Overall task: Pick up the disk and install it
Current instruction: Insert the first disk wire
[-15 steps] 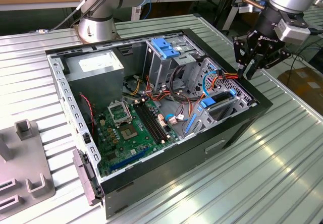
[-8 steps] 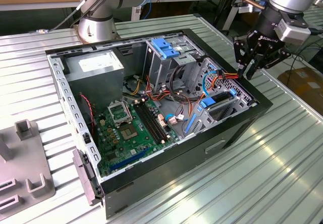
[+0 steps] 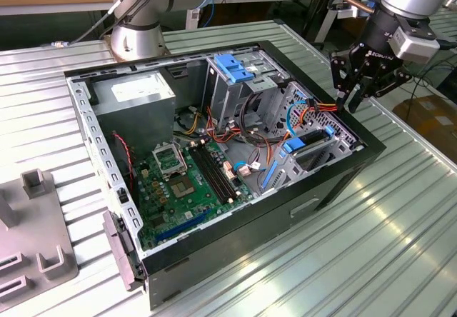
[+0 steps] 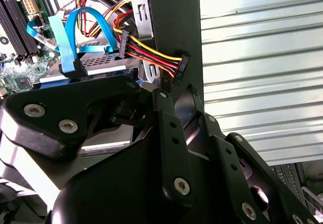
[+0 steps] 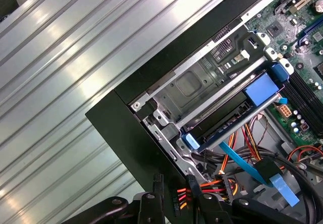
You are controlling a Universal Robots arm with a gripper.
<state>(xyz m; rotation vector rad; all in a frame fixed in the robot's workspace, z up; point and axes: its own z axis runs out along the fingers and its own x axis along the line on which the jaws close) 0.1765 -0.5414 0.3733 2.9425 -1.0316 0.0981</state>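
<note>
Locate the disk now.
The disk sits in the metal cage at the computer case's corner, toward the exterior view's right, near the gripper.

surface: ribbed metal table (image 3: 400, 217) | on it: open computer case (image 3: 321, 188), grey fixture (image 3: 43, 231), arm base (image 3: 136, 42)

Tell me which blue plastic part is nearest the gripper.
The blue frame in the low cage, close by the gripper; the blue handle sits farther off, atop the tall cage.

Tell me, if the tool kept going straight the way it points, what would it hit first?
The tool would likely meet the black connector on the coloured wires, just ahead of it; depth is unclear.
</note>
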